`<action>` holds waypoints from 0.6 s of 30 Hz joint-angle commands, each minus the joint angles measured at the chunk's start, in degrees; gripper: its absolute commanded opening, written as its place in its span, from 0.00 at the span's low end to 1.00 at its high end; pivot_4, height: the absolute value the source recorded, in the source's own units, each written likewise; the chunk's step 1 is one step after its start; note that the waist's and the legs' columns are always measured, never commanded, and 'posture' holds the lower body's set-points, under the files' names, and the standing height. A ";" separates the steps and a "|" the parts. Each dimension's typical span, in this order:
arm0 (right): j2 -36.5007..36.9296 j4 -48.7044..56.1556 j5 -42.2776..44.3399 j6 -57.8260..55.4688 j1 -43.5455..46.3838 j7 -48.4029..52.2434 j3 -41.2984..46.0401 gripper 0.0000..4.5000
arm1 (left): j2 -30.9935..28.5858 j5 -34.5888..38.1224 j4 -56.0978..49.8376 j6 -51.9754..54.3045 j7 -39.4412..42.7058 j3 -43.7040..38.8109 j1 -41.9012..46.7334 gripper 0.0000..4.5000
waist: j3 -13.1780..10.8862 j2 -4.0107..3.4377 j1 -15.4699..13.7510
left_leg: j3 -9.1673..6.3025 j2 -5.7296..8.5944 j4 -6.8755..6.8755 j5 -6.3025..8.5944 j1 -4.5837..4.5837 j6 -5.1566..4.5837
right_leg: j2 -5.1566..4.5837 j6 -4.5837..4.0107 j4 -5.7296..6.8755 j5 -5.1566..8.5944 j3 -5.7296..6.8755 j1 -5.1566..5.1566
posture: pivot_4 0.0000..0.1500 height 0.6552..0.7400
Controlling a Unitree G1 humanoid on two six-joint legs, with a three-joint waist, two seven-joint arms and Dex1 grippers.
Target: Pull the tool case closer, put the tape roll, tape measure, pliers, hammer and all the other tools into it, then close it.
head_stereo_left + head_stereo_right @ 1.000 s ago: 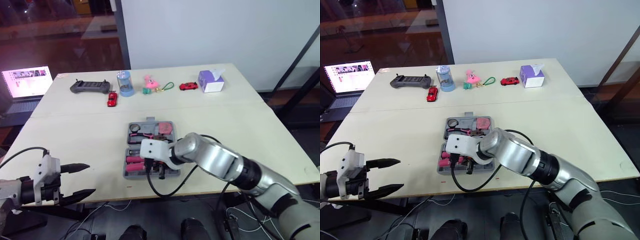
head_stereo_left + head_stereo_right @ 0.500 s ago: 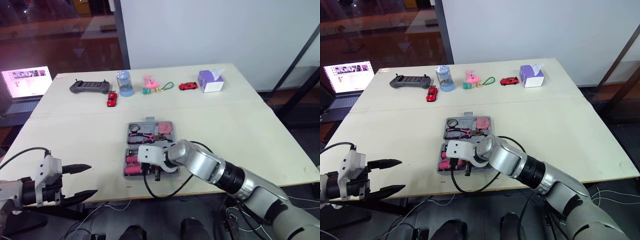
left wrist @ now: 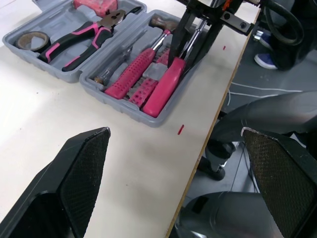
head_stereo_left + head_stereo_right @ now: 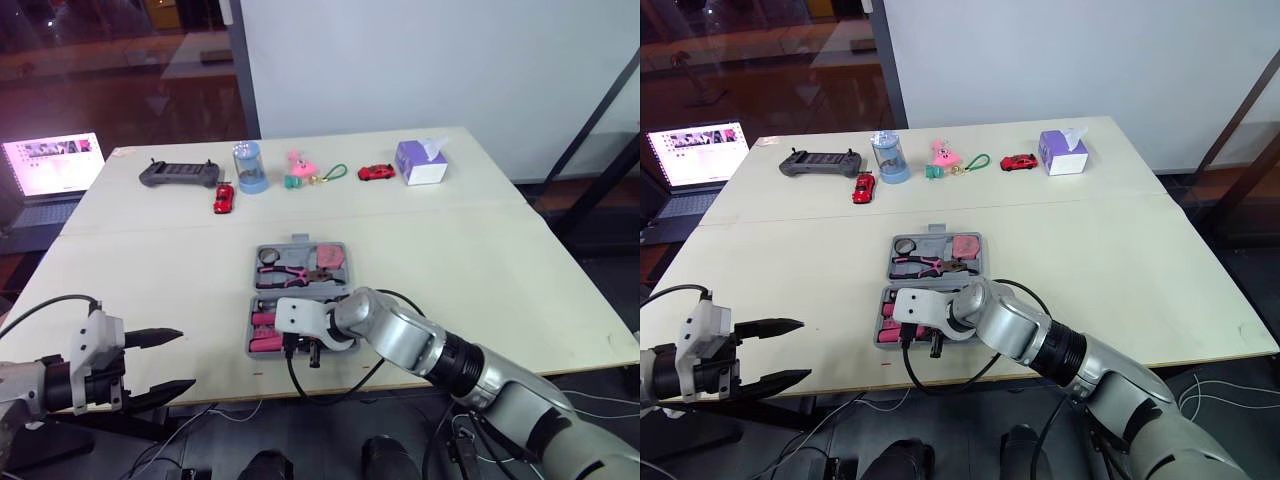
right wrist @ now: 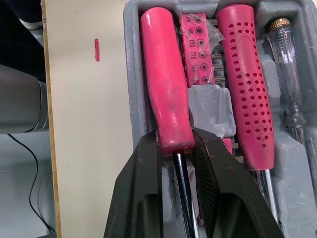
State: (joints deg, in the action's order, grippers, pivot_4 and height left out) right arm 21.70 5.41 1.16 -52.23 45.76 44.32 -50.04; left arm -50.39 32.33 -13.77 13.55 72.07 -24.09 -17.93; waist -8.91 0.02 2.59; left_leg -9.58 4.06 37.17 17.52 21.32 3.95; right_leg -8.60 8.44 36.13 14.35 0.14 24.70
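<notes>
— What does our open grey plastic tool case (image 3: 113, 98) hold, near the cream table's (image 4: 480, 250) front edge?
— Far half: black tape roll (image 3: 30, 39), pink-handled pliers (image 3: 81, 39), pink tape measure (image 4: 330, 256). Near half: dimpled pink hammer (image 5: 242, 84) — and the pink-handled screwdriver (image 5: 166, 99), our right gripper (image 5: 175, 144) clamped at its neck.
— Changed?
— That gripper has sunk toward the front edge. Our left gripper (image 4: 180, 358) hovers spread wide.

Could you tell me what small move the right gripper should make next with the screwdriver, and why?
Probably open the right gripper and let go of the screwdriver. Its pink handle already lies flat in the slot along the outer wall of the tool case, beside the bit holder, and the gripper is clamped on the handle's end, so nothing seems left to place.
</notes>
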 commanded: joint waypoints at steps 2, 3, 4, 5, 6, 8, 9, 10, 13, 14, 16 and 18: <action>-1.28 0.21 -0.99 0.22 -0.28 0.60 1.32 0.08 | -0.03 0.84 -1.29 -0.05 -0.34 -2.14 -0.23 1.00 | 0.00 0.00 0.03 | 0.00 0.00 0.00 0.00 0.00 0.00 | 0.00 0.00 0.00 0.00 0.00 0.00 | 1.00 1.00; -1.21 0.21 -1.07 0.20 -0.33 0.76 1.34 0.08 | -0.02 0.84 -1.26 -0.05 -0.37 -2.10 -0.17 1.00 | 0.00 0.00 0.02 | 0.00 0.00 0.00 0.00 -0.01 0.00 | 0.00 0.00 0.00 0.00 0.00 0.00 | 1.00 1.00; -1.17 0.20 -1.15 0.22 -0.39 0.90 1.39 0.08 | -0.03 0.84 -1.23 -0.05 -0.40 -2.05 -0.11 1.00 | 0.00 0.00 0.01 | 0.00 0.00 0.00 0.00 0.00 0.00 | 0.00 0.00 0.00 0.00 0.00 0.00 | 1.00 1.00; -1.15 0.19 -1.29 0.28 -0.45 1.03 1.42 0.19 | -0.02 0.84 -1.19 -0.08 -0.42 -2.02 -0.06 1.00 | 0.00 0.00 0.00 | 0.00 0.00 0.00 0.00 0.00 0.00 | 0.00 0.00 0.00 0.00 0.00 0.00 | 1.00 1.00; -1.10 0.23 -1.40 0.30 -0.53 1.17 1.49 0.31 | -0.01 0.83 -1.17 -0.09 -0.44 -1.96 0.00 1.00 | 0.00 0.00 -0.01 | 0.00 0.00 0.00 0.00 0.00 0.00 | 0.00 0.00 0.00 0.00 0.00 0.00 | 1.00 1.00; -1.10 0.34 -1.52 0.33 -0.60 1.32 1.84 0.43 | 0.02 0.83 -1.18 -0.08 -0.50 -1.83 0.12 1.00 | 0.00 0.00 -0.01 | 0.00 0.00 0.00 0.00 0.00 0.00 | 0.00 0.00 0.00 0.00 0.00 0.00 | 1.00 1.00; -1.13 0.37 -1.66 0.36 -0.51 1.29 2.01 0.53 | 0.06 0.86 -1.25 -0.05 -0.55 -1.75 0.17 1.00 | 0.00 0.00 -0.01 | 0.00 0.00 0.00 0.00 0.00 0.00 | 0.00 0.00 0.00 0.00 0.00 0.00 | 1.00 1.00; -1.33 0.47 -1.46 0.23 -0.33 1.35 2.57 0.59 | 0.12 0.86 -1.31 -0.04 -0.59 -1.64 0.18 1.00 | 0.00 0.00 -0.03 | 0.00 0.00 0.00 0.00 0.00 0.00 | 0.00 0.00 0.00 0.00 0.00 0.00 | 1.00 1.00; -1.81 1.05 -1.05 -0.24 -0.02 1.67 4.15 0.62 | 0.19 0.84 -1.32 -0.06 -0.68 -1.42 0.28 1.00 | 0.00 0.00 -0.02 | 0.00 0.00 0.00 0.00 0.00 0.00 | 0.00 0.00 0.00 0.00 0.00 0.00 | 1.00 1.00; -1.70 1.62 -0.84 -0.34 -0.08 2.02 4.67 0.62 | 0.20 0.89 -1.33 -0.04 -0.74 -1.42 0.37 1.00 | 0.00 0.00 0.00 | 0.00 0.00 0.00 0.00 0.00 0.00 | 0.00 0.00 0.00 0.00 0.00 0.00 | 1.00 1.00; -1.80 2.72 -0.13 -0.83 -0.51 2.28 5.99 0.62 | 0.18 0.86 -1.17 -0.14 -0.79 -1.38 0.52 1.00 | 0.00 0.00 0.01 | 0.00 0.00 0.00 0.00 0.00 0.00 | 0.00 0.00 0.00 0.00 0.00 0.00 | 1.00 1.00; -2.02 3.55 0.53 -1.27 -1.31 2.18 7.02 0.62 | 0.14 0.80 -1.03 -0.22 -0.80 -1.32 0.63 1.00 | 0.00 0.00 -0.03 | 0.00 0.00 0.00 0.00 0.00 0.00 | 0.00 0.00 0.00 0.00 0.00 0.00 | 1.00 1.00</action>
State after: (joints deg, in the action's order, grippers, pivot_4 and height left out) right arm 20.76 5.06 -0.21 -52.65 45.36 45.98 -46.76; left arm -50.27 32.48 -13.79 13.56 71.32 -24.08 -17.56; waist -8.91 0.02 2.55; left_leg -9.57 4.06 37.17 17.52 21.32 3.95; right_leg -8.61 8.44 36.13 14.35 0.14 24.70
